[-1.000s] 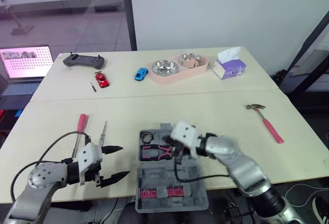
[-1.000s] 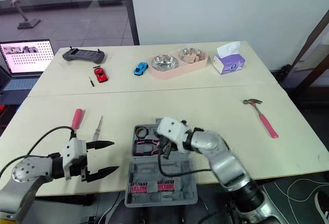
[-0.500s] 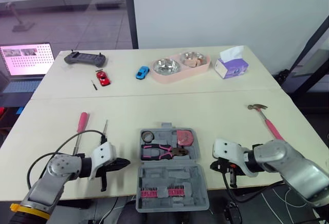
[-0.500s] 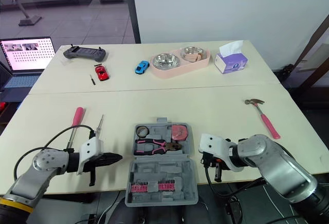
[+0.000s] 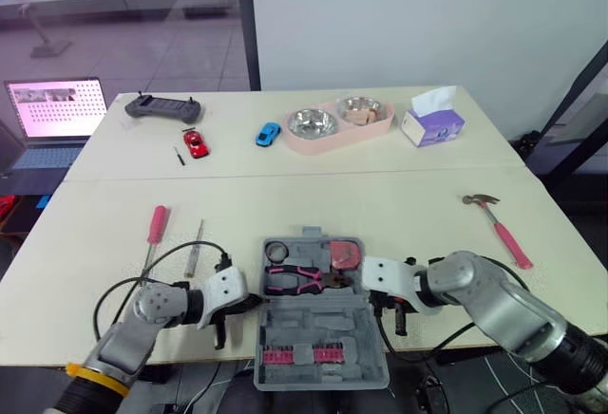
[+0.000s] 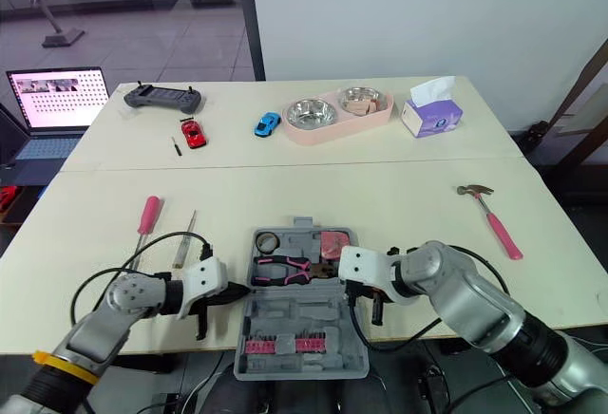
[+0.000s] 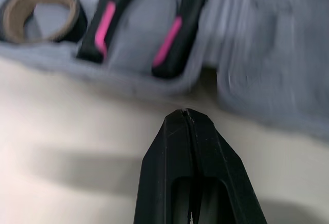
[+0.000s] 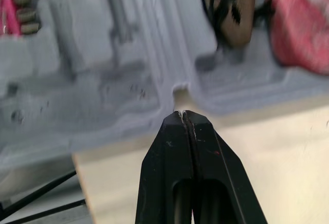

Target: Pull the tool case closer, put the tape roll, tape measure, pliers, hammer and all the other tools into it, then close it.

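A second ago my right claw (image 8: 183, 112) was over the pliers (image 5: 299, 279) inside the case (image 5: 321, 324). My left claw (image 7: 184, 112) stood wide open then, off to the case's left. Since then both have closed up and come in to the case's flanks (the head camera has shifted a little too, so I discount the general drift). The left claw now has its fingers pressed together on nothing. Its tip is just beside the case's left edge near the hinge line, with a strip of counter (image 5: 380, 205) showing between. The right claw is likewise pinched tight and empty, its tip at a notch in the right edge by the hinge; whether it touches I cannot tell. The case lies open at the near edge of the counter, between the two claws. Counting: one case, and in its tray one roll (image 5: 275, 250), one pair of pliers and one tape measure (image 5: 344, 254). Outside it there is one hammer (image 5: 499, 226) well apart to the right. Two drivers lie to the left, a pink driver (image 5: 155, 234) and a slim driver (image 5: 197, 246). At the back are two toy cars, a red car (image 5: 195, 143) and a blue car (image 5: 268, 134).
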Controlling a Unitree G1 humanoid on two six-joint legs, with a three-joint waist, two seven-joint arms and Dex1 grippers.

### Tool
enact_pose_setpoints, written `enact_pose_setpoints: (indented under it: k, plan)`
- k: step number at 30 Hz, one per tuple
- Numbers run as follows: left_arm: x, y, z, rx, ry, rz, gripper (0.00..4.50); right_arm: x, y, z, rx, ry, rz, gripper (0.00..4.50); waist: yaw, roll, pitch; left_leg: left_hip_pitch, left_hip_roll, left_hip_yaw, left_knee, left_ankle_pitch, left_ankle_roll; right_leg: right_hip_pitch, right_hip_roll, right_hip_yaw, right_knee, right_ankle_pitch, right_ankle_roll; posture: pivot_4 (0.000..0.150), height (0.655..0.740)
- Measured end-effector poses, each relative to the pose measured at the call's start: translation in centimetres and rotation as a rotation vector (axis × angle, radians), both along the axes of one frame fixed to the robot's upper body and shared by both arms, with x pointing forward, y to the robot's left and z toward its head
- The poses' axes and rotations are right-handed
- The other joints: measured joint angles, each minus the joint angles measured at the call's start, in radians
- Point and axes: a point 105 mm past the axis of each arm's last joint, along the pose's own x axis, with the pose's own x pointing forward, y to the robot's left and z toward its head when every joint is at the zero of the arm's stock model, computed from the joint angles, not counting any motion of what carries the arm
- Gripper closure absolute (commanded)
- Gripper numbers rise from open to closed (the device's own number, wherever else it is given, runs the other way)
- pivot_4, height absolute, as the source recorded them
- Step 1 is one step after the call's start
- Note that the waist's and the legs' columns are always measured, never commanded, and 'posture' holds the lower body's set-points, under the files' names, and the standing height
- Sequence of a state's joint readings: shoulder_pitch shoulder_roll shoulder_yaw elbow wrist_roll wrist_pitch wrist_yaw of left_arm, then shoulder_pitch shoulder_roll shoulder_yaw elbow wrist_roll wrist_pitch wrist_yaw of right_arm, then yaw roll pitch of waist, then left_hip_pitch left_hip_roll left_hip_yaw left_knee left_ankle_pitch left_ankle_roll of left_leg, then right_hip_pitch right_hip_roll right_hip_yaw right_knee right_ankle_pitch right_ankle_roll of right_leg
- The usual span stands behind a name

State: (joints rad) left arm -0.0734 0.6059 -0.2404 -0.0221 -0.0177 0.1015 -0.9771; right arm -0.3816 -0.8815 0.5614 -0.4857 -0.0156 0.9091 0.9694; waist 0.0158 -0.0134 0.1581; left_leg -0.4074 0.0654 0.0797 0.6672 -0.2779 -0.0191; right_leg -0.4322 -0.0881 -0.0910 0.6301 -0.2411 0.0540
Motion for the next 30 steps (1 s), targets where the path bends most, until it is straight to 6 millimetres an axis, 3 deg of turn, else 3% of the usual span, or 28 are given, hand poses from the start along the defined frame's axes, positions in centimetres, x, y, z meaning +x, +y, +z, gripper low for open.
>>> enact_pose_setpoints:
  k: [8,19,24,27,30]
  plan:
    - [0.7,-0.6,0.0,0.01,-0.018,-0.005,4.49,0.9,2.2,0.7,0.03,-0.018,0.039,4.5,0.001,0.001,0.0,0.001,-0.001,-0.001,0.001,0.0,0.0,0.002,-0.001,0.0,0.0,0.0,0.0,0.15,0.74]
    - [2.9,-0.4,0.3,0.02,-0.039,-0.012,4.49,3.1,1.1,0.7,0.02,-0.026,-0.011,4.5,-0.003,0.001,0.0,0.001,0.0,0.0,0.001,0.001,0.0,0.002,0.001,0.0,0.002,0.003,0.003,0.15,0.74]
    - [2.7,-0.4,0.2,0.014,-0.048,-0.008,4.49,1.0,-1.4,2.2,0.025,0.044,0.005,4.5,-0.003,0.001,0.0,0.001,0.0,0.0,0.001,0.001,0.0,0.001,0.0,0.0,0.0,0.003,0.004,0.15,0.74]
    - [2.7,-0.1,0.2,0.016,-0.048,0.004,4.49,-0.2,-2.6,1.8,-0.001,0.097,-0.007,4.5,-0.005,0.001,0.0,0.002,0.0,0.0,0.001,0.001,0.0,0.001,0.001,0.0,0.001,0.003,0.002,0.15,0.74]
    - [2.7,0.1,0.1,0.018,-0.048,0.015,4.49,-0.4,-2.4,1.0,-0.007,0.106,-0.014,4.5,-0.007,0.001,0.0,0.003,0.001,-0.001,0.001,0.001,0.0,0.002,0.002,0.0,0.002,0.002,0.0,0.15,0.74]
